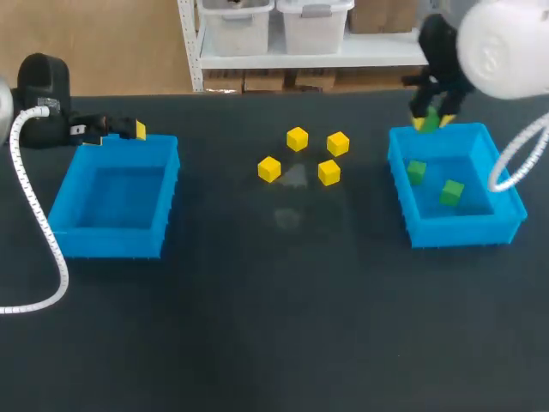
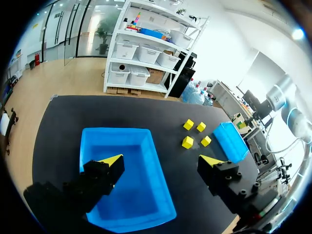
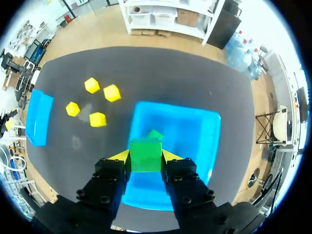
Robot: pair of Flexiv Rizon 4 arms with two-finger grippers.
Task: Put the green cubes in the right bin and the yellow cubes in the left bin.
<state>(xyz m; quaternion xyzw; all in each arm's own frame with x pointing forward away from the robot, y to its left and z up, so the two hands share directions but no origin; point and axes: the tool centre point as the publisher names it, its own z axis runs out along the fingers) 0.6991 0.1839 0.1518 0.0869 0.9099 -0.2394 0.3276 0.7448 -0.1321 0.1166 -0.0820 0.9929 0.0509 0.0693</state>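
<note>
My right gripper (image 1: 428, 118) hangs over the back rim of the right bin (image 1: 506, 206), shut on a green cube (image 3: 146, 155) between its yellow tips. Two more green cubes (image 1: 416, 172) (image 1: 451, 192) lie inside that bin; the wrist view shows one green cube (image 3: 156, 134) under the held one. Several yellow cubes (image 1: 297, 138) (image 1: 268, 168) (image 1: 328, 172) sit in a loose cluster on the dark table between the bins. My left gripper (image 1: 120, 129) stands open above the back edge of the empty left bin (image 1: 64, 197), nothing between its fingers (image 2: 111, 161).
The black tabletop (image 1: 274, 326) stretches bare in front of both bins. A white ribbed cable (image 1: 34, 215) loops from my left arm down past the left bin. The right bin (image 2: 231, 141) and yellow cubes (image 2: 187, 142) also show ahead of my left gripper.
</note>
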